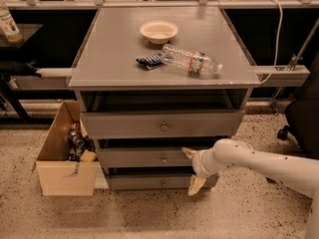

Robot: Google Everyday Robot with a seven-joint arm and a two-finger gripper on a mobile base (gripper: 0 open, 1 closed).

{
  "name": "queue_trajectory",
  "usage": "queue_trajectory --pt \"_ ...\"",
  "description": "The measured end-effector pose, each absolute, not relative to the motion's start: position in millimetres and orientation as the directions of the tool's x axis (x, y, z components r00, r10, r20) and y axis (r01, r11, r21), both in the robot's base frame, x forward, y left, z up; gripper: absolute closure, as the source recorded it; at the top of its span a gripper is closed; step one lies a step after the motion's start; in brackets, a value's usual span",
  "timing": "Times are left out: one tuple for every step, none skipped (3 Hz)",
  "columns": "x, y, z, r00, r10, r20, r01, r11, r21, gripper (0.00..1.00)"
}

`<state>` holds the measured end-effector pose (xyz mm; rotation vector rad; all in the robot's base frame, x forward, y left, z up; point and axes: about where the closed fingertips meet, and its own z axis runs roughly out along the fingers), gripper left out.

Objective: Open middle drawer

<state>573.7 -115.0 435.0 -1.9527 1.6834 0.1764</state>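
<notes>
The grey cabinet has three stacked drawers. The middle drawer (pixel 144 158) has a flat grey front with a small round metal knob (pixel 163 159) at its centre. My gripper (pixel 192 169) is at the right end of that front, right of the knob. It is open, with one cream finger (pixel 188 153) at the drawer's upper edge and the other (pixel 196 185) down by the bottom drawer (pixel 149 182). It holds nothing. The wider top drawer (pixel 162 125) juts out above.
On the cabinet top (pixel 109 59) lie a bowl (pixel 158 31), a plastic bottle (pixel 192 61) and a dark packet (pixel 149 60). A cardboard box (pixel 65 176) with items stands on the floor at the left. An office chair (pixel 301 118) is at the right.
</notes>
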Motion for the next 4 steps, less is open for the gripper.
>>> queue_trajectory --pt "573.7 -115.0 435.0 0.207 -0.874 -0.440 -0.946 -0.064 -0.318 0.00" --pt "585.3 -116.9 424.5 0.207 -0.872 -0.444 -0.947 -0.065 -0.314 0.00" --pt "602.6 -119.4 409.1 0.200 -0.876 -0.440 -0.950 -0.063 -0.306 0.00" --pt "611.5 -120.7 401.3 0.196 -0.878 -0.437 -0.951 -0.062 -0.302 0.00"
